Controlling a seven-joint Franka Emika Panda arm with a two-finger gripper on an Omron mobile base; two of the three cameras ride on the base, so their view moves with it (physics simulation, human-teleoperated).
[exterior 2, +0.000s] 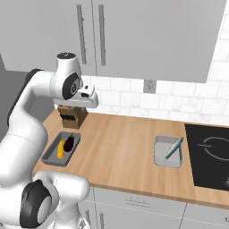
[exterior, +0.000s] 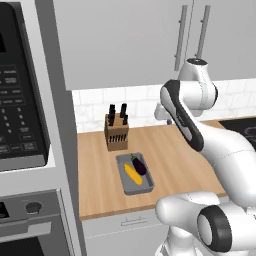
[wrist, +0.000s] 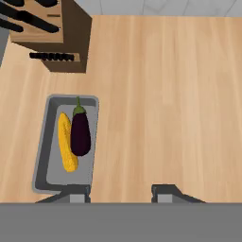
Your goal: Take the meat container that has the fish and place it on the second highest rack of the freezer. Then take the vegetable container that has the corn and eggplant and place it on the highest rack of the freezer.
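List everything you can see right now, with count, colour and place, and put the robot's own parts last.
vegetable tray: one, grey, left part of the counter, in front of the knife block
corn: one, yellow, in that tray, beside the eggplant
eggplant: one, dark purple, in the same tray
fish tray: one, grey, right part of the counter, beside the cooktop
fish: one, silvery grey-green, lying slantwise in its tray
knife block: one, wooden with black handles, at the tiled wall
counter: one, light wood
cooktop: one, black, right end
wall cabinets: grey, bar handles, above the counter
outlet: one, on the white tiles
oven: black glass, far left
gripper: one, dark fingertips apart, nothing between them, above the counter right of the vegetable tray
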